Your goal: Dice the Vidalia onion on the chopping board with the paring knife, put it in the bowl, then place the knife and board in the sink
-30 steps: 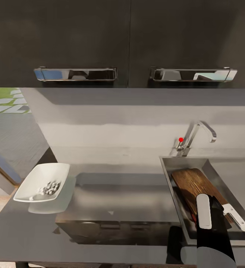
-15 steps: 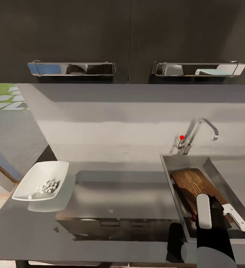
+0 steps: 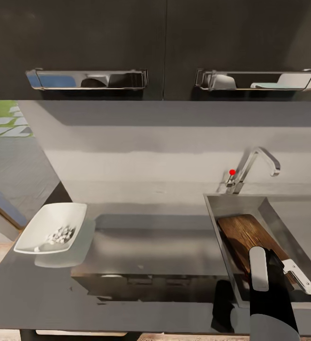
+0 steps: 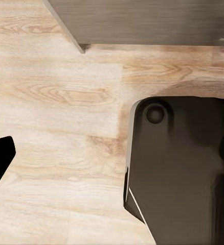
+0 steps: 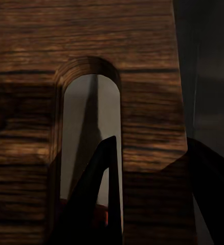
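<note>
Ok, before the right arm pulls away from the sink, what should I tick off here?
1. Diced onion in the bowl: ok, pale bits lie in it, and it stands on the countertop.
2. Chopping board in the sink: ok, it lies slanted inside the basin.
3. Paring knife in the sink: cannot tell; a dark shape shows through the board's slot in the right wrist view.
4. Right gripper released from the board: cannot tell; one finger sits at the slot, the other beyond the board's edge.
</note>
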Tool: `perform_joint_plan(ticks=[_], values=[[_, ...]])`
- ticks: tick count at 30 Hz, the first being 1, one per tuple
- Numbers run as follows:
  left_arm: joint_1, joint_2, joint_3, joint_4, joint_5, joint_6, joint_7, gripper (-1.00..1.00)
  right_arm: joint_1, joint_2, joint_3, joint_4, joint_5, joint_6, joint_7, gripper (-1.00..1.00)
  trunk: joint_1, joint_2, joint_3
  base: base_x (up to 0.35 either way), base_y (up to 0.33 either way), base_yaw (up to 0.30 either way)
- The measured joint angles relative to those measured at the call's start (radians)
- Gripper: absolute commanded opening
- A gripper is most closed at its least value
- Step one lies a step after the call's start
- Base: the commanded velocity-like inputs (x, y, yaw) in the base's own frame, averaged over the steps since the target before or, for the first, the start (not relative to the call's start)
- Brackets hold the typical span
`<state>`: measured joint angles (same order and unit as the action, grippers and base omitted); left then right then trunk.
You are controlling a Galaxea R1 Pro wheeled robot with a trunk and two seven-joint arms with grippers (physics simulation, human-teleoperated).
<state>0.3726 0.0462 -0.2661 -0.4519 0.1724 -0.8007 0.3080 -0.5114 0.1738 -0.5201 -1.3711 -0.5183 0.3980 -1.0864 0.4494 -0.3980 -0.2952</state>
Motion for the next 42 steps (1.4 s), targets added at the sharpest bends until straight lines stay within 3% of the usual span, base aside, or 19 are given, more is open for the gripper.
perform_joint_plan(ticks=[14, 15, 27, 29, 31, 33, 35, 37, 39, 42], values=[[0.0, 0.0, 0.0, 0.0, 0.0, 0.0, 0.0, 1.0, 0.0, 0.0, 0.0, 0.0, -0.002, 0.0, 0.0, -1.0, 0.0, 0.0, -0.002, 0.0, 0.0, 0.0], [0.0, 0.0, 0.0, 0.0, 0.0, 0.0, 0.0, 1.0, 0.0, 0.0, 0.0, 0.0, -0.001, 0.001, 0.0, 1.0, 0.0, 0.0, -0.002, 0.0, 0.0, 0.0], [0.0, 0.0, 0.0, 0.0, 0.0, 0.0, 0.0, 1.0, 0.0, 0.0, 0.001, -0.009, -0.004, 0.001, 0.001, 1.0, 0.0, 0.0, -0.002, 0.0, 0.0, 0.0], [0.0, 0.0, 0.0, 0.0, 0.0, 0.0, 0.0, 1.0, 0.0, 0.0, 0.002, -0.055, -0.004, 0.024, 0.001, 1.0, 0.0, 0.0, -0.002, 0.0, 0.0, 0.0], [0.0, 0.0, 0.0, 0.0, 0.0, 0.0, 0.0, 1.0, 0.0, 0.0, 0.008, -0.118, -0.003, 0.1, 0.006, 1.0, 0.0, 0.0, -0.002, 0.0, 0.0, 0.0], [0.0, 0.0, 0.0, 0.001, 0.0, 0.0, 0.0, 1.0, 0.0, 0.0, 0.036, -0.172, -0.002, 0.2, 0.053, 1.0, 0.0, 0.0, -0.002, 0.0, 0.0, 0.0], [0.0, 0.0, 0.0, 0.005, 0.0, 0.0, 0.0, 1.0, 0.0, 0.0, 0.055, -0.2, 0.002, 0.27, 0.148, 1.0, 0.0, 0.0, -0.002, 0.0, 0.0, 0.0], [0.0, 0.0, 0.0, 0.007, 0.0, 0.0, 0.0, 1.0, 0.0, 0.0, 0.062, -0.209, 0.009, 0.302, 0.224, 1.0, 0.0, 0.0, -0.002, -0.051, 0.0, 0.0], [0.0, 0.0, 0.0, 0.01, 0.0, 0.0, 0.0, 1.0, 0.0, 0.0, 0.08, -0.212, 0.012, 0.314, 0.257, 1.0, 0.0, 0.0, -0.002, -0.224, 0.0, 0.0], [0.0, 0.0, 0.0, 0.012, 0.0, 0.0, 0.0, 1.0, 0.001, 0.0, 0.16, -0.214, 0.013, 0.319, 0.271, 1.0, 0.001, 0.0, -0.002, -0.31, 0.0, 0.0]])
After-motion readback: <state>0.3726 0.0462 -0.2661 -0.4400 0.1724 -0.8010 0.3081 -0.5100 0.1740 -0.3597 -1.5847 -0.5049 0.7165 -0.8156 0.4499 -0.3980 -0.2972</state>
